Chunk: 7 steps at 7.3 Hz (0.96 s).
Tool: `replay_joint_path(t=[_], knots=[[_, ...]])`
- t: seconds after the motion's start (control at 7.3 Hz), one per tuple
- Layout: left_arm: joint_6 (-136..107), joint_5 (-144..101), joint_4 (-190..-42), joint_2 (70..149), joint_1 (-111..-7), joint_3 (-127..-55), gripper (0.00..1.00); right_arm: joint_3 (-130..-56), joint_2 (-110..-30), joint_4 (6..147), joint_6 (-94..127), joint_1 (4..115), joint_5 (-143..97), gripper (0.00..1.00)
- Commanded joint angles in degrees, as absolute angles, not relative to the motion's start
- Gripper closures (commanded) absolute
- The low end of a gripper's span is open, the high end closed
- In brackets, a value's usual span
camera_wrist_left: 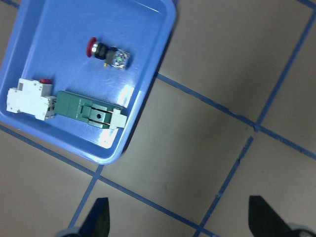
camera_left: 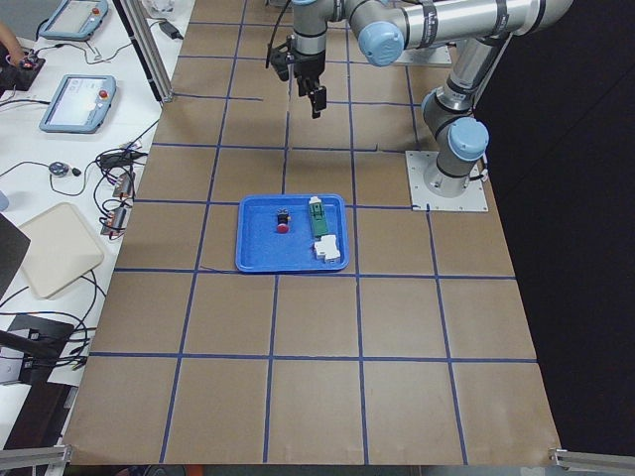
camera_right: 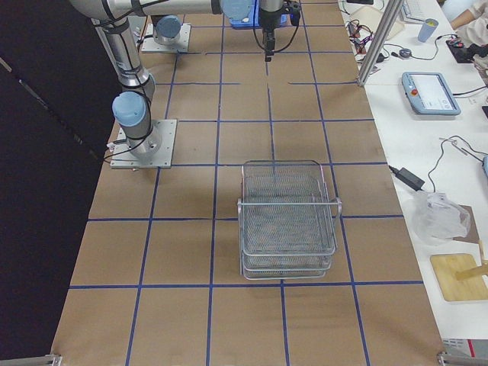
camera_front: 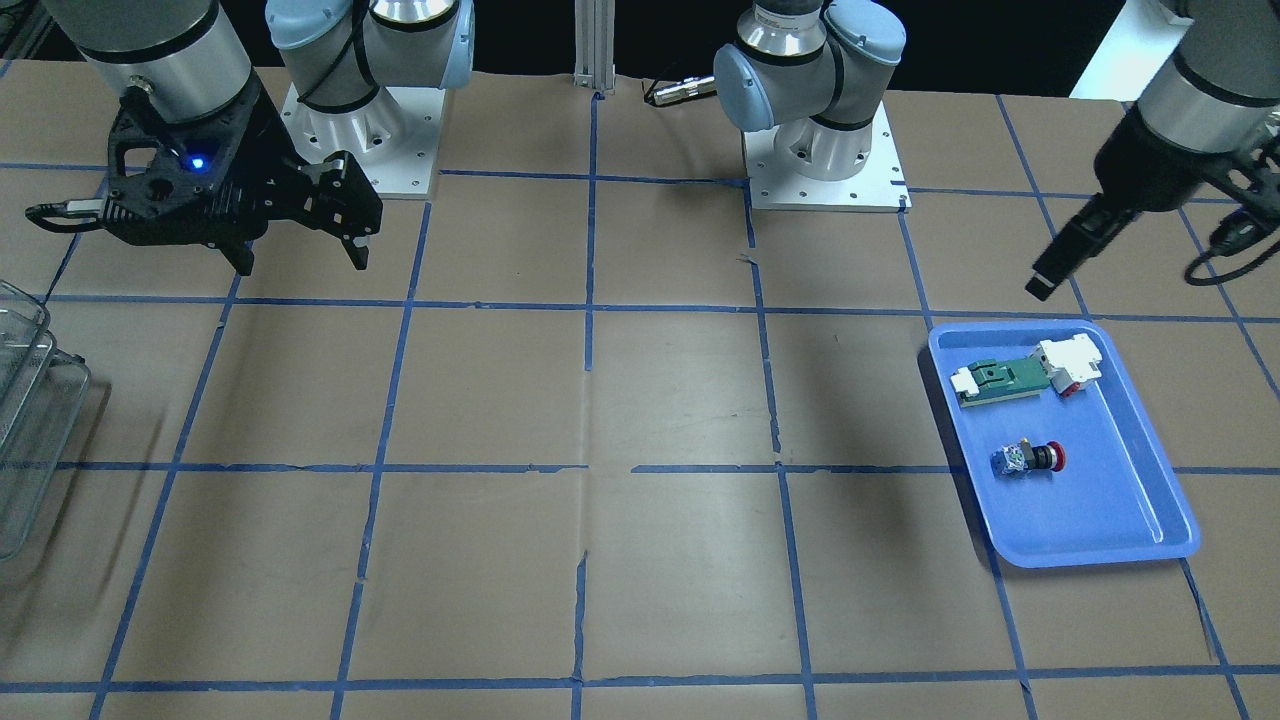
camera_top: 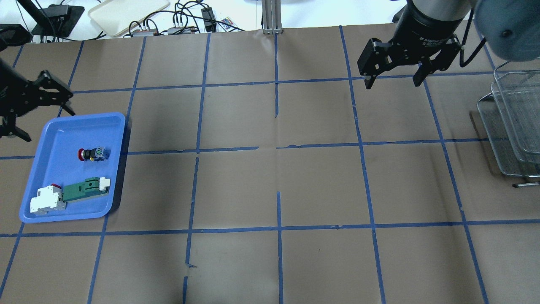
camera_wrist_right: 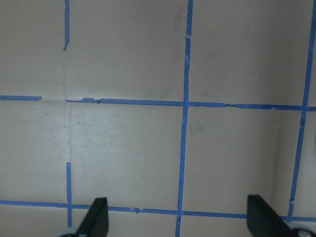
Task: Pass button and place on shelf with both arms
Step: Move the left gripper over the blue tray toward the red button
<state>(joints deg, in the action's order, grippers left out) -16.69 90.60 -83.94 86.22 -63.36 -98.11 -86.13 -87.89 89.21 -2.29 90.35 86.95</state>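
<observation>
The button (camera_front: 1030, 459), with red cap and blue-and-white rear block, lies on its side in the blue tray (camera_front: 1110, 500). It also shows in the overhead view (camera_top: 92, 154) and the left wrist view (camera_wrist_left: 106, 53). My left gripper (camera_top: 48, 126) is open and empty, held high over the tray's far edge, apart from the button. My right gripper (camera_top: 393, 82) is open and empty above bare table, left of the wire-mesh shelf (camera_top: 512, 122). The shelf also shows in the right side view (camera_right: 288, 221), with nothing in it.
The tray also holds a green-and-white flat part (camera_top: 84, 190) and a white block with a red tip (camera_top: 46, 199), lying end to end near the button. Brown paper with a blue tape grid (camera_top: 278, 147) covers the table. The arm bases (camera_front: 825, 150) stand at the robot's edge.
</observation>
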Motion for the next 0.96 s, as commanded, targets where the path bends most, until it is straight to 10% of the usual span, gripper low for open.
replay_joint_path(t=[0.0,0.82], knots=[[-26.66,83.71,-81.92,90.85,-52.26,-97.56,0.00,-86.22,-87.89,89.21,-2.29,90.35,86.92,0.00],[-43.05,72.89,-76.64,108.08,-47.11,-93.89,0.00,-86.22,-87.80,89.12,-2.29,90.35,86.92,0.00]])
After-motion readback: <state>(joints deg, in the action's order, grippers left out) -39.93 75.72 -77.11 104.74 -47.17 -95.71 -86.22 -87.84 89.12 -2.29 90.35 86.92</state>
